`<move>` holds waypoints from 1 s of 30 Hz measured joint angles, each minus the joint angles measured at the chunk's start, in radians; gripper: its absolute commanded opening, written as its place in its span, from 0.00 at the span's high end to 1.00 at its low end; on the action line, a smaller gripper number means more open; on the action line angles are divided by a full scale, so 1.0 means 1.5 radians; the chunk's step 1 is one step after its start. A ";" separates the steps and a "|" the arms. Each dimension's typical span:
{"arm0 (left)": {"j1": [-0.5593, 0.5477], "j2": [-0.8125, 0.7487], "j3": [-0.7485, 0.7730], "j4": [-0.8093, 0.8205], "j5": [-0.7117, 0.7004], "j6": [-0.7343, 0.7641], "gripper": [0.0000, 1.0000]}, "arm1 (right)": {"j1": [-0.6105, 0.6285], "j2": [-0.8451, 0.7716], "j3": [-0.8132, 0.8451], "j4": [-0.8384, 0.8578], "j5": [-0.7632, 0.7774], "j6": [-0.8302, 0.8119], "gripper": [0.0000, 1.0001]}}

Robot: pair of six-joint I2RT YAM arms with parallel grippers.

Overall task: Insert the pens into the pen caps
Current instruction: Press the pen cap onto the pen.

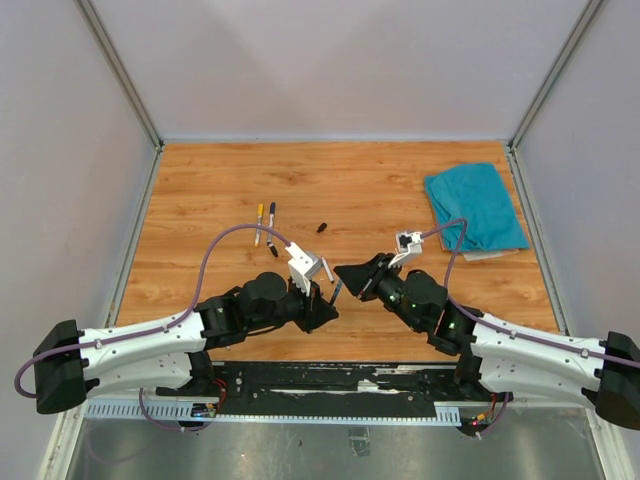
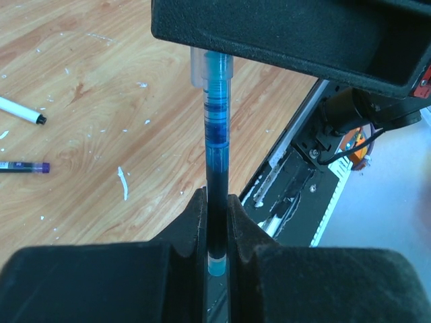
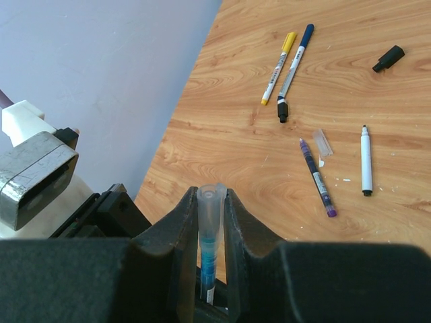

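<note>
Wood-grain tabletop (image 1: 200, 180), boxed in by plain pale grey walls (image 1: 330, 60) on the left, right and far sides. Aluminium posts (image 1: 120, 70) rising at the far corners. Folded teal cloth (image 1: 475, 205) lying far right. Lit softly and evenly; tiny pale scraps (image 2: 123, 183) dotted across the wood.

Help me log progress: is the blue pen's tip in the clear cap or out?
In: the blue pen, between the left fingers, runs into the clear cap, which the right fingers grip; blue shows through its wall.
</note>
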 measured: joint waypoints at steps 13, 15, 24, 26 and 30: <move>-0.007 -0.026 0.000 0.050 0.025 0.017 1.00 | 0.046 -0.077 0.079 -0.142 0.065 -0.054 0.89; -0.007 -0.034 0.000 0.076 0.027 0.019 1.00 | 0.052 -0.082 0.112 -0.169 0.073 -0.084 0.81; 0.011 -0.071 -0.001 0.155 -0.027 0.009 0.99 | 0.076 -0.136 0.194 -0.293 0.091 -0.220 0.42; 0.011 -0.076 -0.004 0.159 -0.035 0.007 0.99 | 0.076 -0.152 0.198 -0.314 0.103 -0.238 0.40; 0.011 -0.080 -0.011 0.161 -0.044 0.006 0.99 | 0.076 -0.168 0.223 -0.366 0.133 -0.267 0.36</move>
